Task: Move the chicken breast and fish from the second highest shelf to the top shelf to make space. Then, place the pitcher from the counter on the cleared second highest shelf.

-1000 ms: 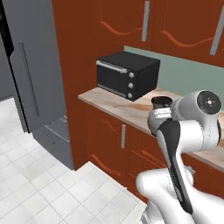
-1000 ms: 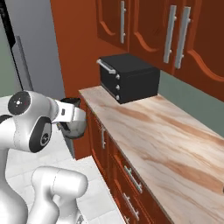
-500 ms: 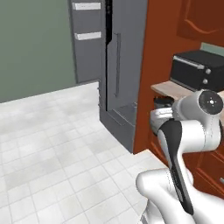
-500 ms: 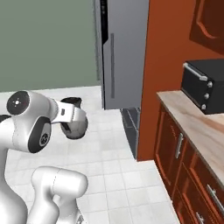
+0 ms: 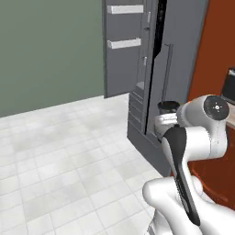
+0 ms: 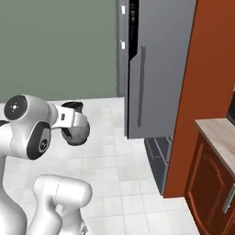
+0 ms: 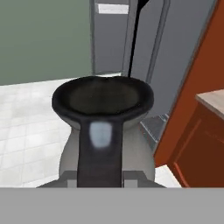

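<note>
Centre of the hand view: pitcher (image 7: 103, 114), dark, flared round rim facing the camera, handle running down toward the bottom edge with a pale glint on it. End effector (image 7: 99, 178) closed tight on that handle; its fingertips show on either side of the handle, in front of the pitcher's belly.

Right of centre in the left base view: pitcher (image 5: 168, 106) shows as a dark rim just above the white wrist, carried in the air. Left of centre in the right base view: pitcher (image 6: 75, 131) sits at the end of the arm, rim up, rounded belly below, well above the tiled floor (image 6: 114, 151).

Upper middle of all views: grey fridge (image 5: 158, 82), one door (image 5: 123, 48) swung wide with two white door bins (image 5: 125, 9) on its inner face. A dark vertical gap shows between the doors; the shelves inside cannot be made out.

Right edge: reddish-brown cabinet panel (image 6: 206, 82), and a corner of the marbled desk (image 6: 219, 137) at lower right, apart from the pitcher.
</note>
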You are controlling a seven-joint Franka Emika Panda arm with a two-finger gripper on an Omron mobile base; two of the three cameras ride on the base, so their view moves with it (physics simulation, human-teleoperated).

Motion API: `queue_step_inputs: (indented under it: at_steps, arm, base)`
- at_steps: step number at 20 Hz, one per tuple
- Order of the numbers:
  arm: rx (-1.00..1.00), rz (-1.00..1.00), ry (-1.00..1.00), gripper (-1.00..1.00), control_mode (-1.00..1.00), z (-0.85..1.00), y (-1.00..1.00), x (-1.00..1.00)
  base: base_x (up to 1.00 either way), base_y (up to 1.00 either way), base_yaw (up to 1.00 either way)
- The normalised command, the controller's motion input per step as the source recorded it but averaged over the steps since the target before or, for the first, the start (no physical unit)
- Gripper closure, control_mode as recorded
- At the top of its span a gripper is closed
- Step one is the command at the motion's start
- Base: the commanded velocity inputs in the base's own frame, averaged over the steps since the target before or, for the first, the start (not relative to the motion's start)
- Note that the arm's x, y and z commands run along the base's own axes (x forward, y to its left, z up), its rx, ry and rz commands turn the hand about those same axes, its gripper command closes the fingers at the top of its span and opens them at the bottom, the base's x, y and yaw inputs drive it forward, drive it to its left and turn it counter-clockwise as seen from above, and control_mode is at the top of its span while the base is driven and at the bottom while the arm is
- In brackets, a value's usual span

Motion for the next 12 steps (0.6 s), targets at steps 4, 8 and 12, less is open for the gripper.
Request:
queue_step_inputs:
  at_steps: [4, 8, 12]
  arm:
    - [0.00, 0.00, 0.00, 1.00, 1.00, 0.00, 0.00, 0.00]
    - [0.00, 0.00, 0.00, 1.00, 1.00, 0.00, 0.00, 0.00]
    - [0.00, 0.00, 0.00, 1.00, 1.00, 0.00, 0.00, 0.00]
  base:
    - [1.00, 0.52, -0.11]
    - [1.00, 0.61, -0.17]
    - [1.00, 0.66, -0.30]
